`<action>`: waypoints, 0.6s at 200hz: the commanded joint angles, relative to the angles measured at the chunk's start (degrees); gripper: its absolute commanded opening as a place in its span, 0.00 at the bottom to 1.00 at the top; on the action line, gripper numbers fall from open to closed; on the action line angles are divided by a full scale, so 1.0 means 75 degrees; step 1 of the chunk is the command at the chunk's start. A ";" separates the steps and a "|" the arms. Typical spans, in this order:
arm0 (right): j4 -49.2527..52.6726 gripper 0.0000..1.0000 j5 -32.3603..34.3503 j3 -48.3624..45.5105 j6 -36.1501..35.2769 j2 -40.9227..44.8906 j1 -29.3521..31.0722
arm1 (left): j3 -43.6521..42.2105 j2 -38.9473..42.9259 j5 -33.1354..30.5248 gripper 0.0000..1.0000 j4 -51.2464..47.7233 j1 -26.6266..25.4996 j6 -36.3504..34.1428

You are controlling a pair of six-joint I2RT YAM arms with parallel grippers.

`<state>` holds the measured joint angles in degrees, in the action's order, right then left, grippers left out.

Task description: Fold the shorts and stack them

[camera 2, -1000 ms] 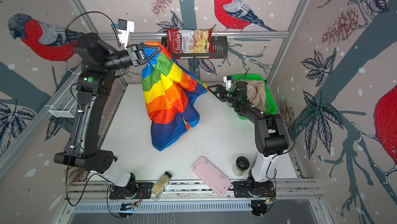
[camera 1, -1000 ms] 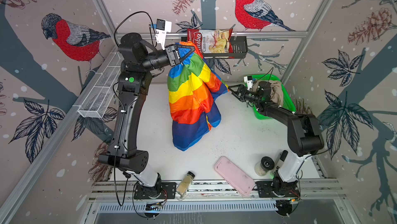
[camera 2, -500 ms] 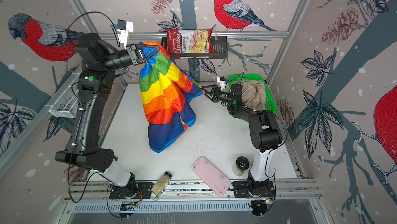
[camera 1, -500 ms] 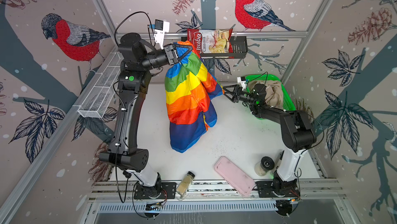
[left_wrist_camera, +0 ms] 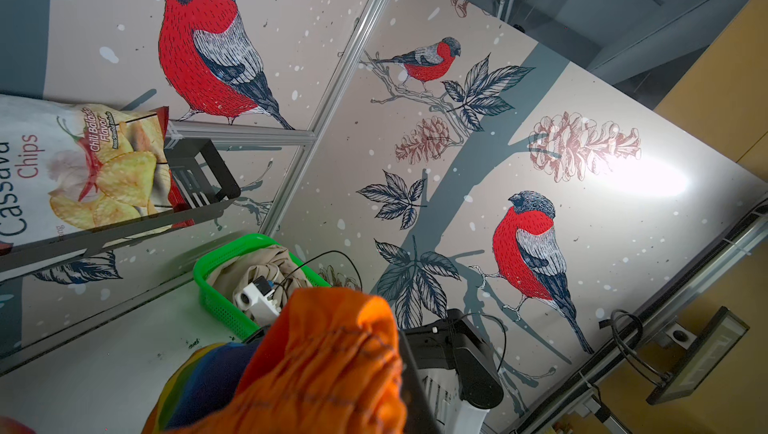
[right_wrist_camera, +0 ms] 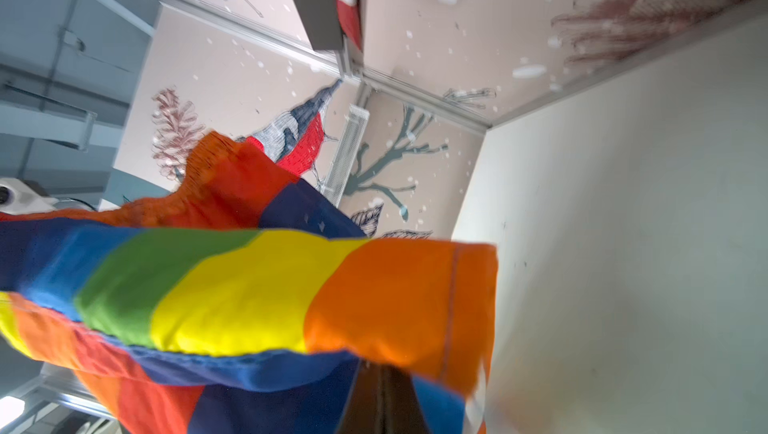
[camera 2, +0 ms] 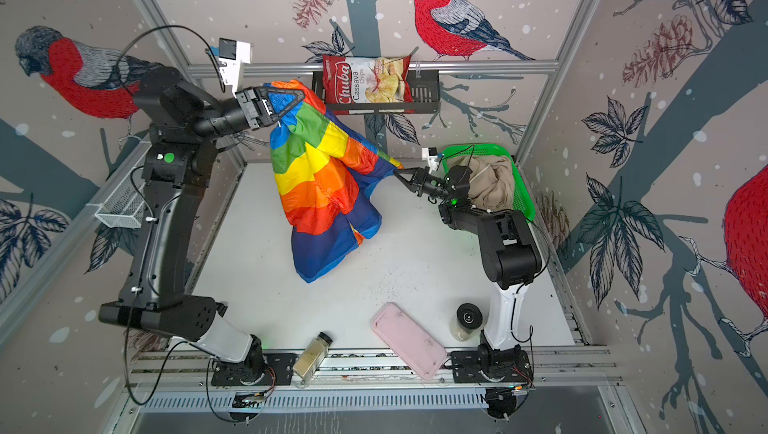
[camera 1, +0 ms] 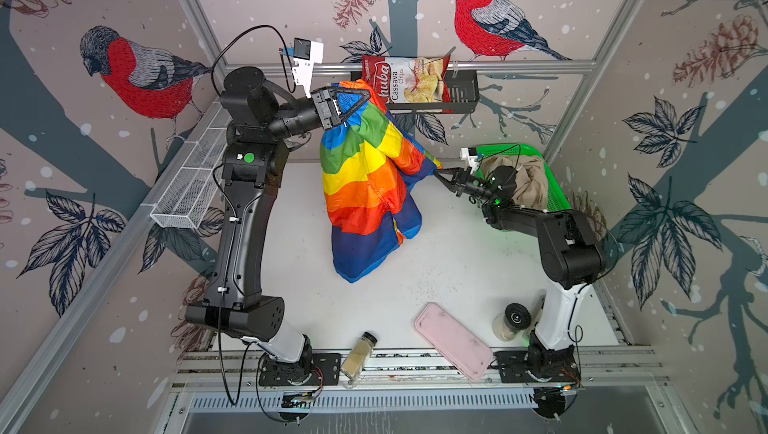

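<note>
Bullfinch walls, white tabletop (camera 1: 436,269) — rainbow shorts (camera 1: 365,186) hang above it, left fingers (camera 1: 360,100) pinching the waistband high, right fingers (camera 1: 448,180) pressed together on a side corner. Best draw both apart evenly till taut, then lower flat; beige shorts (camera 1: 528,182) sit in the basket (camera 1: 557,199).

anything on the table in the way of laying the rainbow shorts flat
Nothing visible does. The pink case, jar and spice bottle sit at the front edge of the table, apart from the rainbow shorts.
</note>
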<state>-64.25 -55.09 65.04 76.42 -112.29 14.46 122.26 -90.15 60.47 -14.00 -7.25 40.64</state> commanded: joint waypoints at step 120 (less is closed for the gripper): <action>0.8928 0.99 0.5193 0.1282 -0.9192 0.1970 0.1437 | -0.0095 -0.0086 0.0304 0.00 0.1087 0.0175 0.0495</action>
<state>-4.01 -28.10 75.77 20.62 -99.46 22.92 121.01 -91.39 61.49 -10.81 -6.07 43.31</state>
